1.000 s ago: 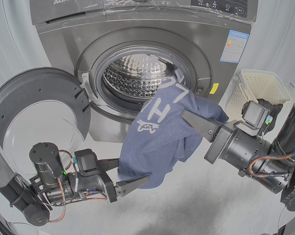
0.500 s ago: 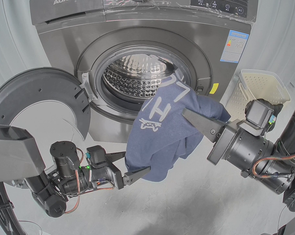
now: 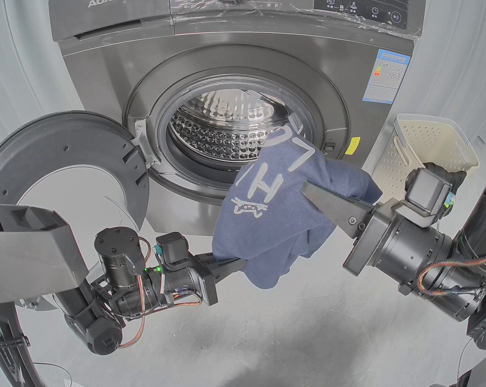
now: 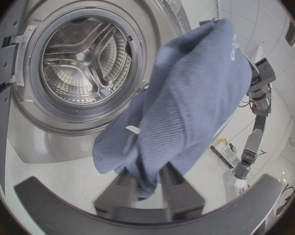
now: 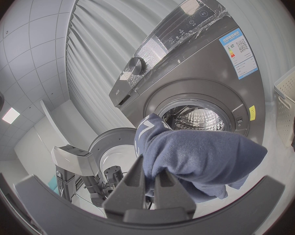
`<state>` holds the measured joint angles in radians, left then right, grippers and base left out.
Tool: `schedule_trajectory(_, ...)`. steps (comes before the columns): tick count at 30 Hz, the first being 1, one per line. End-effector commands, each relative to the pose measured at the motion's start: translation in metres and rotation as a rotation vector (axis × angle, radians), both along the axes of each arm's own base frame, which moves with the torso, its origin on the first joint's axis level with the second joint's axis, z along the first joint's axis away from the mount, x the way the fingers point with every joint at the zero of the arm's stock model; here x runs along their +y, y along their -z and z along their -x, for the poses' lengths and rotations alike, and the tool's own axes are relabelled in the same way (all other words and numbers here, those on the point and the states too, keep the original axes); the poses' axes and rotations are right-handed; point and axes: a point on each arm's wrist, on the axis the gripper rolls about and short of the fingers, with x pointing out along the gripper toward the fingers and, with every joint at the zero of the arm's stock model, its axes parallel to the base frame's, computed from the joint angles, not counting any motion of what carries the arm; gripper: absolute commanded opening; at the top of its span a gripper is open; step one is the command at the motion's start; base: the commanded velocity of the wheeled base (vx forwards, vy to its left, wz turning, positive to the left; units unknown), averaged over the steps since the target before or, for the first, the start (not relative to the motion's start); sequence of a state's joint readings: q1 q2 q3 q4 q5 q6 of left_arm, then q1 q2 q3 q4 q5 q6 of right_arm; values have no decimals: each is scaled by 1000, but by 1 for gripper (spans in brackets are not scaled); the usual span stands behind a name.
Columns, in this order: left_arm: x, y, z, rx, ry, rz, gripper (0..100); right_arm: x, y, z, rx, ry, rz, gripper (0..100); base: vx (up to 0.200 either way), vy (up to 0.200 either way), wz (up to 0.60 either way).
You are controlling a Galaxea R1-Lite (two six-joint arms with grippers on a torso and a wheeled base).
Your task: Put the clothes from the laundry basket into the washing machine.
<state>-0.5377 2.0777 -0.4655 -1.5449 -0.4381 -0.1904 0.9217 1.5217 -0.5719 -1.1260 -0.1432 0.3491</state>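
Observation:
A dark blue garment with white print hangs in front of the washing machine's open drum, held by both grippers. My right gripper is shut on its upper right part, level with the drum's lower rim. Below it, my left gripper is shut on the bottom hem. In the left wrist view the garment bunches between that gripper's fingers, with the drum behind. In the right wrist view the cloth drapes over the right gripper.
The round door stands swung open at the left. A cream laundry basket stands right of the machine with a dark cloth hanging over its front rim. Bare grey floor lies below the arms.
My left gripper moved right and down to the garment's hem and went from open to shut on it. The hem is bunched a little. The right gripper barely moved.

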Motion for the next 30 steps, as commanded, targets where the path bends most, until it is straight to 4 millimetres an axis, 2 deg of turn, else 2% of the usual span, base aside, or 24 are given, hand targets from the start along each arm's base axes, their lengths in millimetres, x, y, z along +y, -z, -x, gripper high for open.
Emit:
schedule_trajectory(1, -3, -16, 22, -25, 44, 17, 0, 1, -1, -1, -2, 2, -3, 0, 0, 0, 0)
schedule_trajectory(3, -2, -23, 36, -30, 69, 22, 0, 0, 0, -3, 1, 7, 1, 0, 0, 0, 0)
schedule_trajectory(4, -2, -23, 36, -30, 69, 22, 0, 0, 0, -3, 1, 7, 1, 0, 0, 0, 0)
schedule_trajectory(5, 2, -30, 54, -29, 93, 24, 0, 1, 3, -3, 7, 5, 8, 0, 0, 0, 0)
schedule_trajectory(10, 13, -44, 98, -35, 113, 40, 0, 3, 5, -5, 15, 3, 15, 0, 0, 0, 0)
schedule_trajectory(12, 16, -47, 104, -44, 119, 48, 0, 2, 7, -5, 17, -1, 19, 0, 0, 0, 0)
schedule_trajectory(13, 23, -53, 116, -55, 128, 65, 0, 2, 11, -4, 26, -24, 33, 0, 0, 0, 0)
schedule_trajectory(15, 27, -56, 120, -61, 130, 75, 0, 2, 15, -5, 36, -32, 47, 0, 0, 0, 0)
schedule_trajectory(16, 31, -58, 125, -69, 130, 83, 0, 3, 19, -5, 45, -35, 59, 100, 0, 0, 0)
schedule_trajectory(21, 33, -80, 126, -138, 122, 162, 0, 3, 35, -3, 82, -44, 112, 100, 0, 0, 0)
schedule_trajectory(25, 30, -93, 116, -182, 80, 206, 0, 3, 52, -2, 122, -41, 165, 100, 0, 0, 0)
schedule_trajectory(30, 24, -109, 104, -218, -5, 264, 0, -3, 62, -1, 136, -32, 209, 100, 0, 0, 0)
